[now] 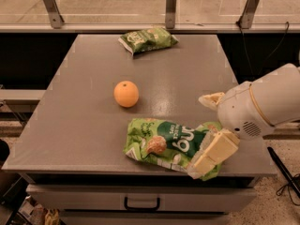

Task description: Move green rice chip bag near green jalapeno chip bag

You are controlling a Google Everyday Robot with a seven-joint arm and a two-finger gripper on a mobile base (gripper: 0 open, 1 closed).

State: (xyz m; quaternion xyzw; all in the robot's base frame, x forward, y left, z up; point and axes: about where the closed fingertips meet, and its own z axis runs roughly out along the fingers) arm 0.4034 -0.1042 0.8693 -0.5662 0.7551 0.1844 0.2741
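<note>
The green rice chip bag (164, 143) lies flat near the table's front edge, a large lime-green bag with a dark patch and white letters. The green jalapeno chip bag (147, 39) is smaller and darker and lies at the table's far edge, far from the rice bag. My gripper (206, 161) comes in from the right on a white arm and sits over the rice bag's right end, its cream fingers (215, 151) open above the table.
An orange (126, 93) sits on the grey table (84, 78) between the two bags, left of centre. A railing with metal posts (170, 6) runs behind the table. A drawer with a handle (141, 204) is below the front edge.
</note>
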